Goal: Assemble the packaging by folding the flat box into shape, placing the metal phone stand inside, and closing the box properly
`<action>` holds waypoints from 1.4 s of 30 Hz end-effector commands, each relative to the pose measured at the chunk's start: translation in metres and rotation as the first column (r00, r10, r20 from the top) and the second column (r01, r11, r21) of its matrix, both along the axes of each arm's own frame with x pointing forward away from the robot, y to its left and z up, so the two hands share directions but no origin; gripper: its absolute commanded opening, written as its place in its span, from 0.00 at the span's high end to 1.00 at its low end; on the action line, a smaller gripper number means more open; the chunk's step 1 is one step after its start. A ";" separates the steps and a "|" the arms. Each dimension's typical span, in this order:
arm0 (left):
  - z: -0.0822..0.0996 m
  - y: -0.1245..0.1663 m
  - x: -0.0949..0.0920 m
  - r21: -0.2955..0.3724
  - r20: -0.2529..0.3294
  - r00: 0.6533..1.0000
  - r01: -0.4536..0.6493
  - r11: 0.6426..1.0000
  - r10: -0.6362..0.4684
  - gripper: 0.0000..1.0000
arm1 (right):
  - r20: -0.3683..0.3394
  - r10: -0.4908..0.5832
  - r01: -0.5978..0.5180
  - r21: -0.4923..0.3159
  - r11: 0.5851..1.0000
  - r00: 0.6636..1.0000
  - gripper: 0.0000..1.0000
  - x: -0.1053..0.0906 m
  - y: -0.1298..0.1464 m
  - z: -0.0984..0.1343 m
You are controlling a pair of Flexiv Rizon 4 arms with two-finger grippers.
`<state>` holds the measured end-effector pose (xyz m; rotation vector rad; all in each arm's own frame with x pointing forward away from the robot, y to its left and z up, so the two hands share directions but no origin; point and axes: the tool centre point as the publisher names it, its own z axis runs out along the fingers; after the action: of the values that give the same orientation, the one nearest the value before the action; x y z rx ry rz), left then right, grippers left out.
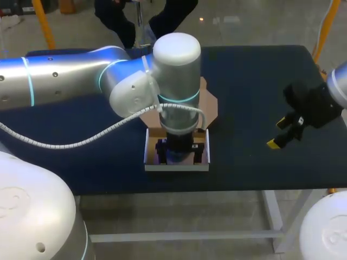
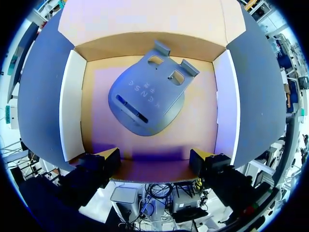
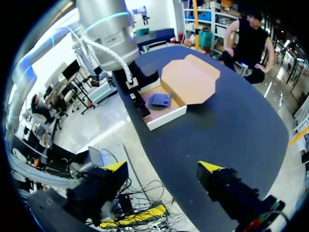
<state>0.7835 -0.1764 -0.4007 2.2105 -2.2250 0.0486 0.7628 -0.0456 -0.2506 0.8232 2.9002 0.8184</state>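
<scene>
The box (image 1: 176,167) is seen folded into shape at the worktop's (image 1: 249,81) near edge, with the stand (image 2: 147,96) laid flat inside. The left pincer (image 2: 154,157) is held open and empty above it. The right pincer (image 3: 163,167), also open, is parked well to the right. The lid (image 1: 211,105) is yet to be closed.

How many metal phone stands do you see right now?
1. The phone stand lies flat on the floor of the open box, just ahead of the left pincer; none visible elsewhere.
</scene>
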 end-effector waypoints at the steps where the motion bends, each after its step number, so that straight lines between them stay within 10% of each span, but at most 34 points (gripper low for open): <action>1: 0.001 -0.001 -0.004 0.006 0.005 1.000 -0.010 1.000 0.010 0.00 | -0.001 0.003 -0.003 0.003 1.000 1.000 0.00 0.000 -0.001 0.001; 16: 0.021 0.007 -0.003 -0.025 0.078 0.995 -0.052 0.998 0.054 0.00 | -0.001 0.003 -0.003 0.003 1.000 1.000 0.00 0.000 -0.001 0.001; 24: 0.069 0.022 -0.002 -0.103 0.240 0.969 0.079 0.992 -0.052 0.00 | -0.001 0.003 -0.003 0.003 1.000 1.000 0.00 0.000 -0.001 0.001; 42: 0.111 0.064 0.033 -0.205 0.359 0.883 0.390 0.898 -0.302 0.00 | -0.001 0.003 -0.003 0.003 1.000 1.000 0.00 0.000 -0.001 0.001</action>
<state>0.8173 -0.1279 -0.2934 1.8288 -2.6184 0.6166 0.7626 -0.0457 -0.2504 0.8236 2.9001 0.8177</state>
